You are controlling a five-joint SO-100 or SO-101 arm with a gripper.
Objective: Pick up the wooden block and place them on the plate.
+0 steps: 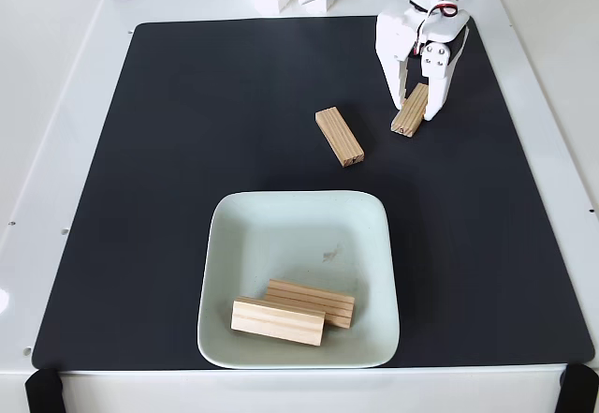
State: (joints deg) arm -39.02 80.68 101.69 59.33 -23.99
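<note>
The white surface [56,104] spread across the fixed view, and on it lay a big black mat [187,151], covering most of the middle. Near the front edge of that mat sat the pale mint-green plate [281,221], rounded-square, rim raised. Up at the back right, the white arm came down and its hand [418,110] stood over the mat, fingers pointing downward and set narrowly on either side of a wooden block [410,113] — that block lay flat on the mat, its middle to far part between the fingers; whether they actually pressed it, I could not tell. Just left of it in this view, apart from the hand, a second block [339,136] lay flat on the mat, angled diagonally, between the hand and the plate. Two more blocks rested inside the plate near its front: one [278,321] in front, and another [314,302] touching it just behind, slightly to the right.
</note>
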